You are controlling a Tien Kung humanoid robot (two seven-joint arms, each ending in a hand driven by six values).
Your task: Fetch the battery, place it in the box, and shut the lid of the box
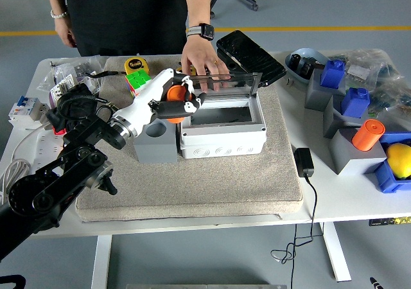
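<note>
Orange and cylindrical, the battery (174, 94) is in the grip of my left hand (172, 97), whose black fingers (187, 103) are curled around it. I see it lifted above the grey holder block (155, 141), close to the left wall of the box (221, 135), and its middle is hidden by the fingers. The socket on top of the holder block is empty. The box is light grey and open; its clear lid (221, 81) stands up at the back edge, and I can see the grey bottom inside.

A person at the far side reaches down with one hand (202, 61), which wears a watch, and the fingertips show through the lid. The other hand of this person hangs at the upper left, away from the surface (321, 202).

Box and holder block both sit on a beige mat (225, 180). Behind my hand lie a green and red cube (139, 80) and a yellow tape measure (135, 64). A black case (250, 54) is just behind the lid. Far to the right stands another orange battery (368, 135) in a grey block, near blue parts. My right arm does not appear in the view.
</note>
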